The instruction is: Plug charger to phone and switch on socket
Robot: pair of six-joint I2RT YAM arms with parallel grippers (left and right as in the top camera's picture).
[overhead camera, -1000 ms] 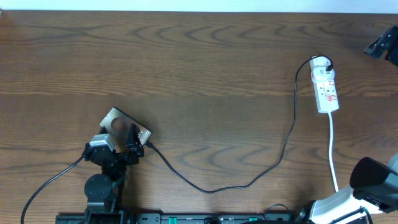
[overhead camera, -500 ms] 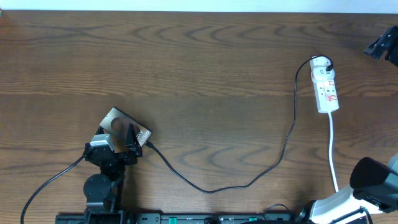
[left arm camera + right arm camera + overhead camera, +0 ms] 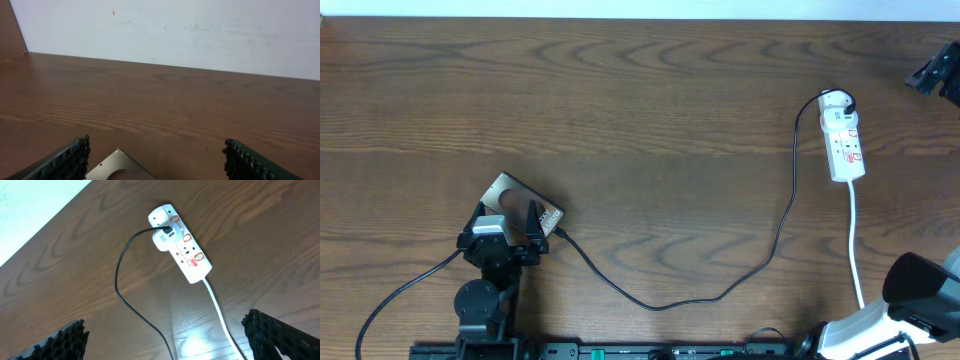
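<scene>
Above the phone (image 3: 506, 191), the left tool (image 3: 506, 220) stands open.

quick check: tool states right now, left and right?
Left tool: open, holding nothing; a corner of the phone shows in the gap.
Right tool: open, holding nothing.

Socket (image 3: 181, 246) and charger (image 3: 116, 280) on table (image 3: 260, 235)

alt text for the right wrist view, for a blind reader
A white power strip with red switch marks lies on a dark wooden table, a black charger cable plugged in near its far end and its white cord running toward the camera. The right gripper has its jaws wide open at the lower corners.
</scene>
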